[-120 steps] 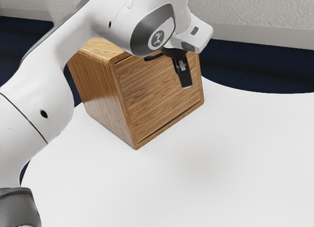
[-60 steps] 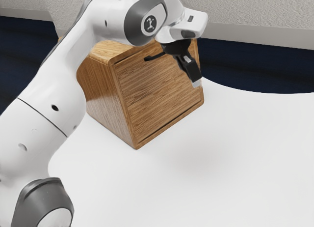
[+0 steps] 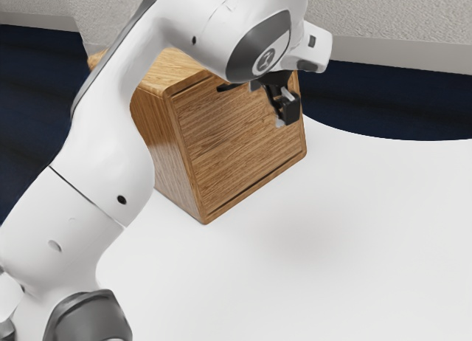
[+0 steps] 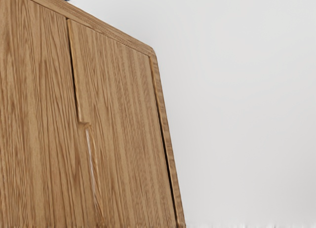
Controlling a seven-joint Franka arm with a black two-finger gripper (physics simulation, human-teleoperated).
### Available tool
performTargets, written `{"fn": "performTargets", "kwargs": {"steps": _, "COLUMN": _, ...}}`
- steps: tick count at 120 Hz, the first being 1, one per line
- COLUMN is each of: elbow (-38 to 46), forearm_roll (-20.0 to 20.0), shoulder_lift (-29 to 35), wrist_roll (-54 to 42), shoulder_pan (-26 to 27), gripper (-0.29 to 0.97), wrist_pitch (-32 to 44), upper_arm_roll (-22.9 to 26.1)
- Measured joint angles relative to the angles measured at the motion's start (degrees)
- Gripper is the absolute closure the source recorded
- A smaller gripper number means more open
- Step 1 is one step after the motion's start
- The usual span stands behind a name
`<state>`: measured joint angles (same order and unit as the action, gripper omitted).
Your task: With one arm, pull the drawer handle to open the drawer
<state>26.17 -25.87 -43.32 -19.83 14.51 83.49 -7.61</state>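
Right, the hand [image 3: 286, 116] hangs at the upper corner of the wooden drawer [image 3: 236, 149], off to the exterior view's right of the black handle [image 3: 228, 86] and apart from it. Whether the hand is open or closed, I can't tell from this side. The drawer looks flush with its frame, probably shut. The wrist view brings the close-up: wood grain and the front's seams [image 4: 79, 90], with white counter [image 4: 247, 114] beyond.
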Motion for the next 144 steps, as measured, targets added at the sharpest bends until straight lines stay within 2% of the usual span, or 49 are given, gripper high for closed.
{"fn": "performTargets", "kwargs": {"steps": 13, "elbow": 0.11, "forearm_roll": -5.89, "shoulder_lift": -0.28, "wrist_roll": 1.26, "shoulder_pan": 0.70, "gripper": 0.00, "wrist_pitch": -0.15, "upper_arm_roll": 0.03}}
{"fn": "performTargets", "kwargs": {"steps": 29, "elbow": 0.19, "forearm_roll": -8.70, "shoulder_lift": -0.99, "wrist_roll": 2.54, "shoulder_pan": 0.42, "gripper": 0.00, "wrist_pitch": 0.19, "upper_arm_roll": -0.06}}
{"fn": "performTargets", "kwargs": {"steps": 72, "elbow": 0.13, "forearm_roll": -11.06, "shoulder_lift": -3.54, "wrist_roll": 4.97, "shoulder_pan": -1.21, "gripper": 0.00, "wrist_pitch": 3.59, "upper_arm_roll": -0.69}}
{"fn": "performTargets", "kwargs": {"steps": 99, "elbow": 0.21, "forearm_roll": -14.85, "shoulder_lift": -4.85, "wrist_roll": 5.74, "shoulder_pan": -2.09, "gripper": 0.00, "wrist_pitch": 6.72, "upper_arm_roll": -0.13}}
{"fn": "performTargets", "kwargs": {"steps": 129, "elbow": 1.28, "forearm_roll": -15.15, "shoulder_lift": -6.36, "wrist_roll": 6.26, "shoulder_pan": -3.16, "gripper": -0.02, "wrist_pitch": 8.96, "upper_arm_roll": -0.10}}
{"fn": "performTargets", "kwargs": {"steps": 144, "elbow": 3.41, "forearm_roll": -14.57, "shoulder_lift": -5.69, "wrist_roll": 6.44, "shoulder_pan": -2.73, "gripper": 0.02, "wrist_pitch": 9.54, "upper_arm_roll": -0.31}}
